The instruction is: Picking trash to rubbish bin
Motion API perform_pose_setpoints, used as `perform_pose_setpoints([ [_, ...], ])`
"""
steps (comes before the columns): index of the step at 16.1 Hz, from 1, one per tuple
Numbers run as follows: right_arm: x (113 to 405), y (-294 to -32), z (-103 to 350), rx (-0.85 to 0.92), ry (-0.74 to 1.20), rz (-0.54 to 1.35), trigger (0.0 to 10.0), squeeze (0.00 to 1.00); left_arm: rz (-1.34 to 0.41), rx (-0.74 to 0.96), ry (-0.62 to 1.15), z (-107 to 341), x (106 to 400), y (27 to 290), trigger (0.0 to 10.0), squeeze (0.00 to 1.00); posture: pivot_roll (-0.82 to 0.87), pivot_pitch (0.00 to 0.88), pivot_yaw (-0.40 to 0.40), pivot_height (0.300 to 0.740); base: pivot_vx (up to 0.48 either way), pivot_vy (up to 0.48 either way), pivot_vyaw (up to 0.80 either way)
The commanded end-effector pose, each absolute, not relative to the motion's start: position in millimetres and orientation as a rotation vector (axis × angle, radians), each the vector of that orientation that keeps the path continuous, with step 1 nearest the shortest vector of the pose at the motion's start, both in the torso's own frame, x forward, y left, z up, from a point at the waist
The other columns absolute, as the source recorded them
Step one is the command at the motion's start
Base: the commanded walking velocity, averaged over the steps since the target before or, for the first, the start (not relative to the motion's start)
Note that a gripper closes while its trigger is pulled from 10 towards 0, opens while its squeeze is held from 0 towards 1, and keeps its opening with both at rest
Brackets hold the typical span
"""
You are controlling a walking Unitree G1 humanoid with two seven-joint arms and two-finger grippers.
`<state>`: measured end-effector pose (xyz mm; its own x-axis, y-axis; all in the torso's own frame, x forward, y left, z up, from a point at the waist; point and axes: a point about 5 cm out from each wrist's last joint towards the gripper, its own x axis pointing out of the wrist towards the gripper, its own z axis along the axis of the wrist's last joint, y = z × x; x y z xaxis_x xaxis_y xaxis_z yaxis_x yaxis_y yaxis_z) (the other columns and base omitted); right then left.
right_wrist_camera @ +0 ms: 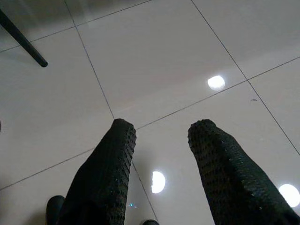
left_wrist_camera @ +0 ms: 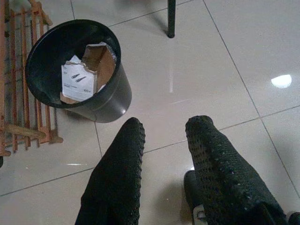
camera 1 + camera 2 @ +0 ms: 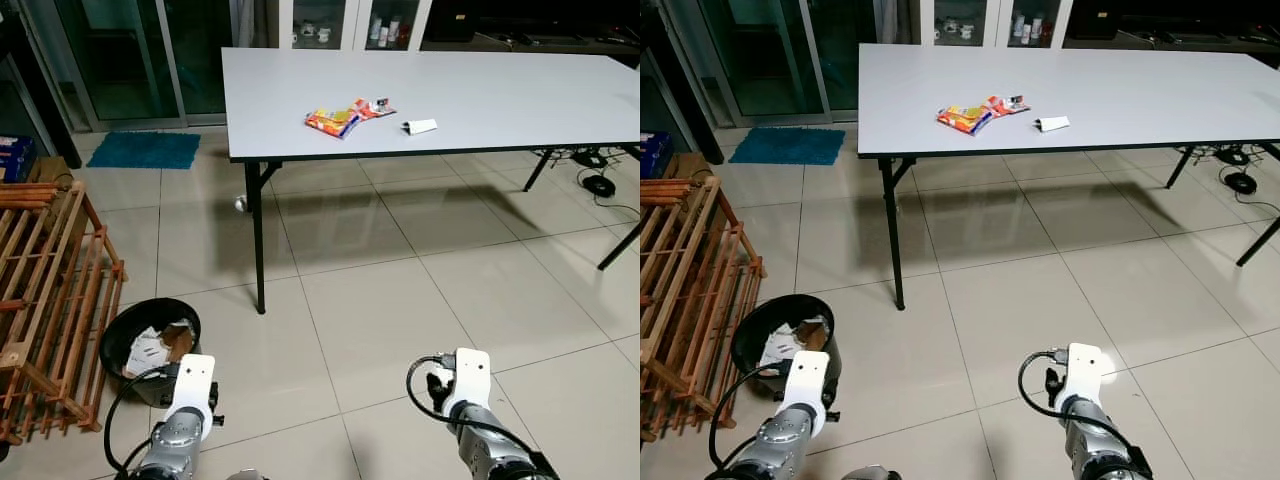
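Tiled floor under both my empty, spread grippers, left and right; snack wrapper and paper scrap well ahead on table, likely light, crinkly: pinch mid-body; bin just beyond left.

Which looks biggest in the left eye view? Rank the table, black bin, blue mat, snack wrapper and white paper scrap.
1. table
2. black bin and blue mat, similar; the bin sits nearer the camera
3. snack wrapper
4. white paper scrap
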<state>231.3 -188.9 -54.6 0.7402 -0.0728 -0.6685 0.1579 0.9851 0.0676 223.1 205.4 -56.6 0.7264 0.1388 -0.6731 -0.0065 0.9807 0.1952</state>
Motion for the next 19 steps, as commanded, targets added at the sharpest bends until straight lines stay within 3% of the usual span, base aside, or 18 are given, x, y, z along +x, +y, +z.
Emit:
perform_pose_setpoints([
  [1,234.6,-193.0,-51.8,0.123,0.715,-0.131,10.0,0.00,0.073,0.199,0.753,-55.4,225.9,203.4,10.0,0.00,0.05,0.000,-0.073,0.740,0.000,0.000,0.00],
  [6,233.8,-192.6,-52.4,0.117,0.718,-0.126,10.0,0.00,0.089,0.216,0.760,-56.5,223.5,205.8,10.0,0.00,0.05,0.000,-0.076,0.740,0.000,-0.057,0.00],
  [8,233.9,-192.6,-52.2,0.110,0.717,-0.124,10.0,0.00,0.093,0.222,0.759,-55.9,224.1,206.8,10.0,0.00,0.05,0.000,-0.079,0.740,0.000,-0.383,0.00],
  [11,234.0,-195.8,-51.5,0.106,0.712,-0.127,10.0,0.00,0.099,0.220,0.757,-55.6,225.1,205.3,10.0,0.00,0.05,0.000,-0.090,0.740,0.000,-0.429,0.80],
  [15,234.5,-197.4,-50.8,0.105,0.708,-0.122,10.0,0.00,0.105,0.219,0.765,-57.6,222.0,205.0,10.0,0.00,0.04,0.000,-0.092,0.740,0.000,-0.480,0.00],
  [19,232.4,-194.2,-52.7,0.109,0.714,-0.117,10.0,0.00,0.108,0.220,0.768,-57.6,221.5,206.8,10.0,0.00,0.04,0.012,-0.084,0.740,0.000,-0.360,0.73],
])
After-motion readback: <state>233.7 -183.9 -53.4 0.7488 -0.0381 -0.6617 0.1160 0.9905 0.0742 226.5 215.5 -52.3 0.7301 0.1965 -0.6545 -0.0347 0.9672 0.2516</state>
